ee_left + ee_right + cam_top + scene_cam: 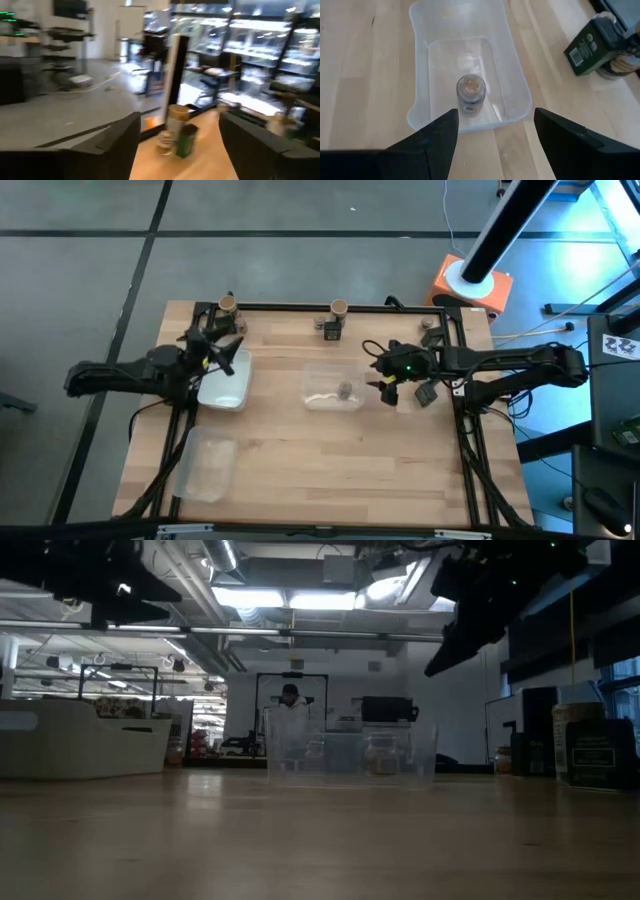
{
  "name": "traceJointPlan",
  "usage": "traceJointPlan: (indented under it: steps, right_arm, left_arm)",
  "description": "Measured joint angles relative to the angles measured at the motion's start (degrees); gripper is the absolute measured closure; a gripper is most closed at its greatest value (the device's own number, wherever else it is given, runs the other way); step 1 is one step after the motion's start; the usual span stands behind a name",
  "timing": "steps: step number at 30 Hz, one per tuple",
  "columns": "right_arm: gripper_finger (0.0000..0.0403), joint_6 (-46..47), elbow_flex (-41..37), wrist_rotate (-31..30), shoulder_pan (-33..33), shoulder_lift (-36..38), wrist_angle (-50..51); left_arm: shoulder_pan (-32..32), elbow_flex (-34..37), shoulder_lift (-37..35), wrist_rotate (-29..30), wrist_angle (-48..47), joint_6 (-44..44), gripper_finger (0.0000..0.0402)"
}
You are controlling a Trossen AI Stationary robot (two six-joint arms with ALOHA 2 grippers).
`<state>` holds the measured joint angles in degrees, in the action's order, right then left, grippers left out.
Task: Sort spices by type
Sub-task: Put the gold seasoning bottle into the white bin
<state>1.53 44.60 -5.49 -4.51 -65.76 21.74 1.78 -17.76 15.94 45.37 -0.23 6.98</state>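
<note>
My right gripper (385, 380) (495, 112) hangs open above the table, just right of the middle clear tray (333, 388). One small squat jar (471, 93) (345, 390) stands upright on that tray's floor. My left gripper (225, 352) (179, 117) is open in the air over the far end of the left tray (225, 385), pointing mostly right across the table. At the far edge a tan-topped jar (177, 112) (338, 307), a dark packet (186, 140) (330, 328) and a small jar (165, 142) stand together. Another packet (425, 393) sits by my right arm.
A third clear tray (205, 465) lies near the left front of the table. More spices stand at the far edge: a jar (228, 305) on the left and containers (432, 332) on the right. Dark frame rails run along the table's sides. Bare wood lies in front of the middle tray.
</note>
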Motion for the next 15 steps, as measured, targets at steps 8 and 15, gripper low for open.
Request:
traceJointPlan:
  steps: [8,15]
  right_arm:
    - [0.0143,-1.14,-0.57,-0.07,0.00,0.00,-2.59]
    - [0.0143,-3.66,-0.57,-3.13,0.00,0.00,-2.69]
  left_arm:
    - [9.92,-13.00,15.46,1.24,-8.43,0.27,0.0132]
    - [15.37,-19.40,24.60,1.30,-13.41,-1.21,0.0132]
